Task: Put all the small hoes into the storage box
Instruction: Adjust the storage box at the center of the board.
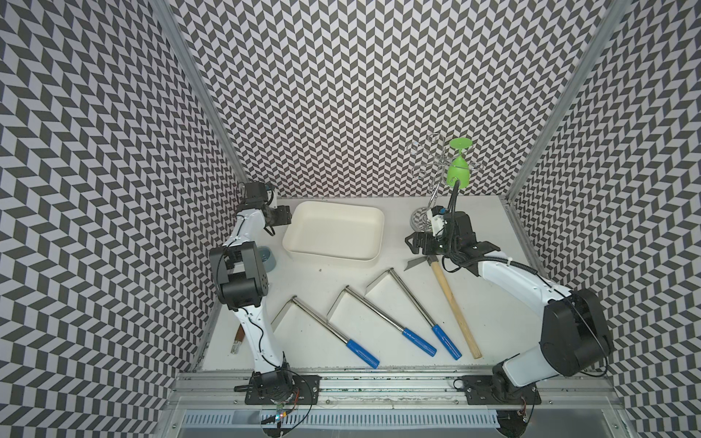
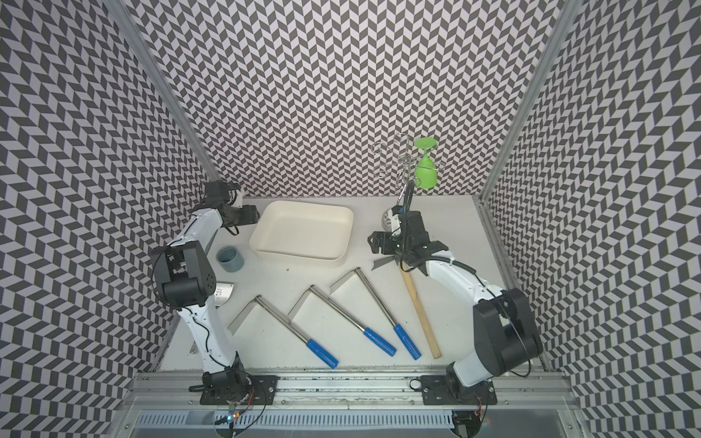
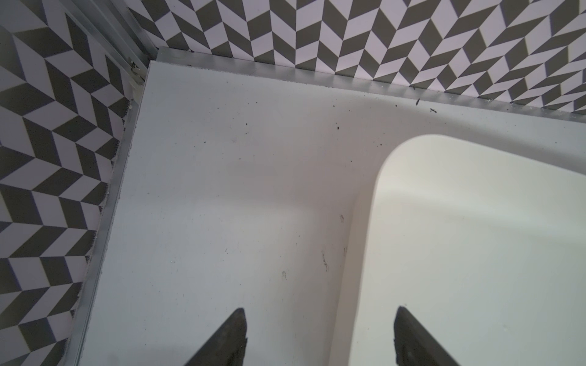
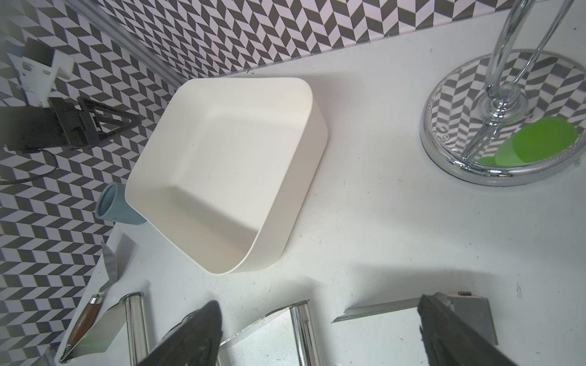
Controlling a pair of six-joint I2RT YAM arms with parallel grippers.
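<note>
1. Hoe placement: the small hoe (image 1: 453,307) lies flat on the white table (image 1: 489,223), outside the storage box (image 1: 330,255) and to its right. Its metal head is near the box's front right corner, and its pale wooden handle runs towards the table's front edge.
2. The right gripper (image 1: 412,242) hovers over the hoe's head with its fingers spread wide and nothing between them. In the right wrist view one fingertip (image 4: 426,305) overlaps the grey head plate (image 4: 469,313); contact cannot be judged.
3. The storage box, cream-white with rounded corners, sits at the back of the table, open side up, with nothing in it.
4. The left gripper (image 1: 278,216) hangs at the box's far left corner. Its fingers are apart and hold nothing. In the left wrist view one fingertip (image 3: 241,313) is over bare table and the other over the box's inside.
5. Three blue-handled steel tools (image 1: 383,316) lie side by side in front of the box, left of the hoe.
6. A grey-blue cup (image 2: 230,258) stands left of the box.
7. A trowel (image 4: 88,317) with a brown handle lies by the left arm. The dark printing on its blade (image 2: 224,292) is too small to read.
8. A chrome rack (image 1: 419,220) in the back right corner carries an inverted green glass (image 1: 459,167).
</note>
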